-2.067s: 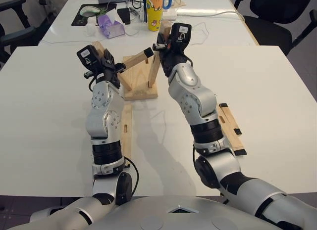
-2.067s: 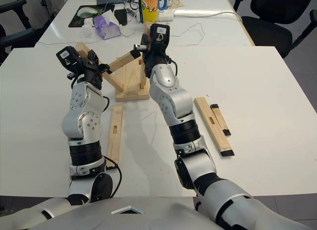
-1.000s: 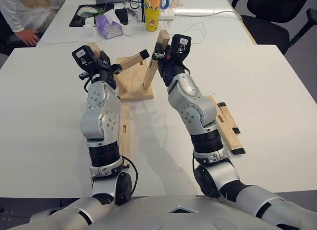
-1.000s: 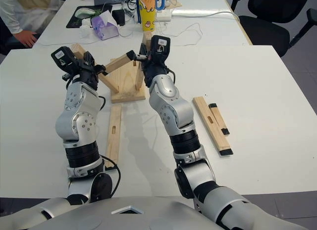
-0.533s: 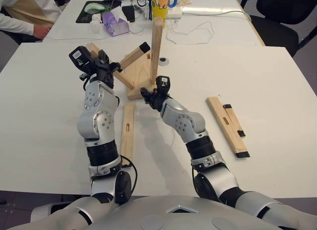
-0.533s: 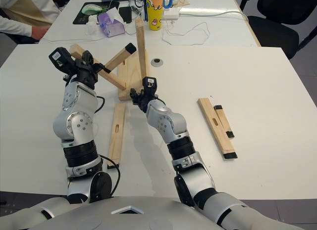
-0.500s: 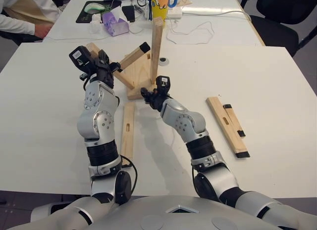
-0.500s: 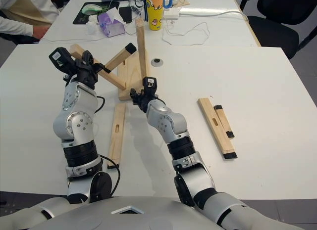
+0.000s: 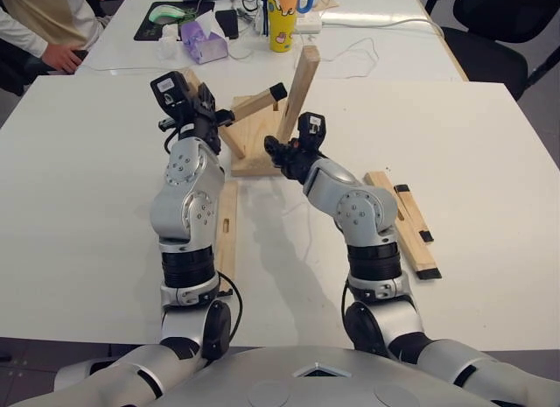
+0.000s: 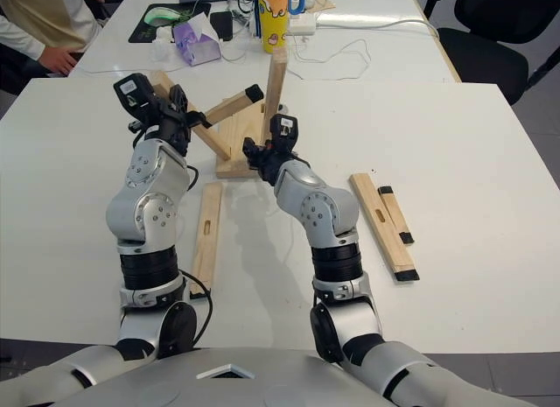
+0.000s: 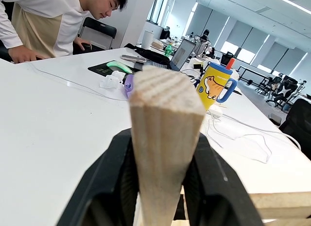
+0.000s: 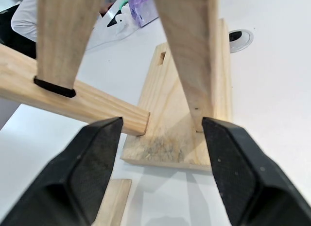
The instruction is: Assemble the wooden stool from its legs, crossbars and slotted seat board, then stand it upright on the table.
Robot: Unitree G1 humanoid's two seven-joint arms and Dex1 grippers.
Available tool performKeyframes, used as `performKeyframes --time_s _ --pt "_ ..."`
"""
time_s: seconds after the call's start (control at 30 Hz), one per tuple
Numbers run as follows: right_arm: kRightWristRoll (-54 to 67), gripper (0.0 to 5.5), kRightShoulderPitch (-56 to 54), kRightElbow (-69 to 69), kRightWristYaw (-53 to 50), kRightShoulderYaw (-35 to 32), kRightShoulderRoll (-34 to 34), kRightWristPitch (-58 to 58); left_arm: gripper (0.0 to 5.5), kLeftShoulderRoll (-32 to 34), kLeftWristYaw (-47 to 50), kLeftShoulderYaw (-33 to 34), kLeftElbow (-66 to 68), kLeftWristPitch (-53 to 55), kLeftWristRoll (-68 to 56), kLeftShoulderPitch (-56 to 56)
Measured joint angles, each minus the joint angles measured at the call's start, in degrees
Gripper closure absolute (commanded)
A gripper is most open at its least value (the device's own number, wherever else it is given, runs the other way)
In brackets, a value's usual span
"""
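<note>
The slotted seat board (image 9: 255, 145) lies flat on the white table (image 9: 490, 144) with two legs stuck in it, splayed at different angles. My left gripper (image 9: 213, 120) is shut on the left leg (image 11: 165, 114), high up near its free end. A crossbar with a black tip (image 9: 259, 99) slants across, and a second leg (image 9: 298, 81) leans up to the right. My right gripper (image 9: 278, 153) is open at the board's near edge, its fingers (image 12: 97, 172) spread on either side of the second leg's foot (image 12: 194, 90), holding nothing.
A slotted leg (image 9: 226, 232) lies on the table by my left arm. Two more pieces (image 9: 401, 221) lie side by side at the right, the shorter one black-tipped. A yellow mug (image 9: 280, 13), cables and clutter stand on the table behind.
My right gripper let go of the second leg's upper end and came down to the board's near edge. That leg now leans rightward. My left gripper kept its hold. The head camera shifted.
</note>
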Motion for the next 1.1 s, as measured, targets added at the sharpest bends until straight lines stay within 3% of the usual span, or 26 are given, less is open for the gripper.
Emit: performKeyframes --time_s 0.17,0.2,0.3,0.97,1.1 --pt "-1.2 2.49 3.71 -2.23 1.37 -0.42 -1.96 3.37 4.43 0.17 -0.85 -1.28 0.0 0.43 1.59 -0.03" --pt "-1.74 2.49 4.56 -2.66 1.73 -0.51 -2.29 3.68 4.07 0.26 -1.09 -1.36 0.01 0.48 1.87 -0.04" --pt "-3.19 2.49 5.18 -3.03 2.33 -0.82 -2.71 3.87 3.66 0.45 -2.22 -1.97 0.0 0.42 2.4 -0.41" --pt "-15.85 2.49 1.1 -0.26 8.61 2.5 -2.78 -7.53 3.66 1.12 -6.27 -3.39 -0.31 -3.28 5.45 -0.55" --pt "-17.02 3.06 -0.23 1.73 9.3 2.45 -2.62 -9.25 3.62 1.03 -7.18 -3.53 -0.48 -4.5 5.53 -0.71"
